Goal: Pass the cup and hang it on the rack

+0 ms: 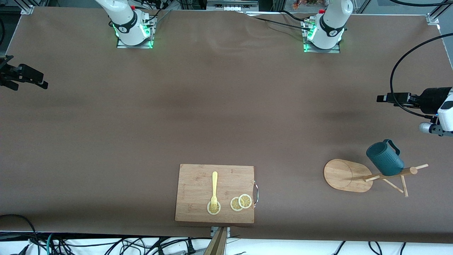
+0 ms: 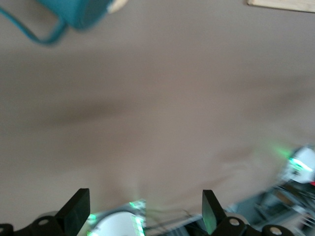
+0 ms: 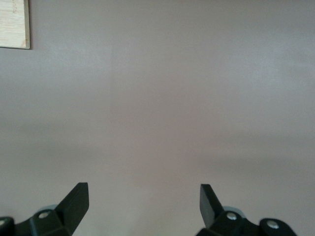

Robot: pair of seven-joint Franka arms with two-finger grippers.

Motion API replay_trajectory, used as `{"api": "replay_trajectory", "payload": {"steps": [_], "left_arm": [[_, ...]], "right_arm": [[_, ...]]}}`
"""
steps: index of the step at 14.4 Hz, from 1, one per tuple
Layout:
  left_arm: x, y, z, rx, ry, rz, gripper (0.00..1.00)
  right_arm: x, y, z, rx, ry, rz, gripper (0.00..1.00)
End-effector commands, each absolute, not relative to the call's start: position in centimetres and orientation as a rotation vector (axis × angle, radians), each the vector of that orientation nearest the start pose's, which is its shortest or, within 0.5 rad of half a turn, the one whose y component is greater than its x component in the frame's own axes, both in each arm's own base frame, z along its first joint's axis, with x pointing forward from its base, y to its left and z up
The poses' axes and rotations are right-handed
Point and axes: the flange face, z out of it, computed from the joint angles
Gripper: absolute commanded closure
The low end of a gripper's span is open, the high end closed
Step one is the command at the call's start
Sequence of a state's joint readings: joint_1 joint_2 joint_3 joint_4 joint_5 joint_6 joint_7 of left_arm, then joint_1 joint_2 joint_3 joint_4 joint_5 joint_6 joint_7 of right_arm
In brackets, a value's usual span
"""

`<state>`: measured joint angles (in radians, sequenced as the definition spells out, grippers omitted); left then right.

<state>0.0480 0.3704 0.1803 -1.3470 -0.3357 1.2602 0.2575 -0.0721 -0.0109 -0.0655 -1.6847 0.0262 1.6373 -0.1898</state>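
The small dark teal-blue ribbed cup is hanging on a peg of the light wooden rack, tilted, its loop handle pointing up toward the robots' bases. In the left wrist view only a blurred corner of the cup and its handle are showing — the rest is cut off. The rack's post and thin pegs are overlapping in the front view, so which peg is carrying the cup is hard to tell.

The left gripper is hovering released, fingers spread wide, over bare brown table near the cup at its own arm's end. The right gripper is waiting at the other end, likewise spread apart and holding nothing.

Between them, nearer the front camera, a rectangular bamboo cutting board is carrying a yellow fork and three lemon slices.
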Motion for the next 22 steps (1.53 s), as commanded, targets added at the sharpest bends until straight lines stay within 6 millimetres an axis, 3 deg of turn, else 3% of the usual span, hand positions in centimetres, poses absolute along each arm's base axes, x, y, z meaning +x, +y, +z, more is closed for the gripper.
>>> {"api": "replay_trajectory", "payload": {"steps": [1, 5, 9, 10, 12, 15, 18, 22], "left_arm": [[62.5, 6.3, 53.3, -3.298, 0.167, 0.436, 0.00], [62.5, 5.9, 58.5, -3.249, 0.181, 0.120, 0.00], [61.8, 5.8, 61.2, -3.161, 0.155, 0.114, 0.00], [61.4, 4.4, 61.9, -3.165, 0.114, 0.144, 0.00], [60.6, 1.9, 62.1, -3.147, 0.065, 0.229, 0.00], [59.1, 2.3, 63.1, -3.149, -0.042, 0.217, 0.00], [57.7, -1.0, 63.0, -3.148, -0.091, 0.208, 0.00], [57.7, -1.1, 62.4, -3.153, -0.081, 0.189, 0.00]], "right_arm": [[55.0, -7.3, 58.9, -3.113, -0.079, 0.046, 0.00], [55.0, -7.4, 58.9, -3.115, -0.079, 0.044, 0.00], [55.2, -7.4, 59.1, -3.120, -0.079, 0.014, 0.00], [55.2, -7.4, 59.1, -3.120, -0.079, 0.017, 0.00], [55.2, -7.4, 59.1, -3.120, -0.079, 0.017, 0.00], [55.2, -7.4, 59.1, -3.119, -0.082, 0.021, 0.00], [55.2, -7.4, 59.1, -3.122, -0.079, 0.015, 0.00], [55.2, -7.4, 59.1, -3.122, -0.077, 0.015, 0.00]]}}
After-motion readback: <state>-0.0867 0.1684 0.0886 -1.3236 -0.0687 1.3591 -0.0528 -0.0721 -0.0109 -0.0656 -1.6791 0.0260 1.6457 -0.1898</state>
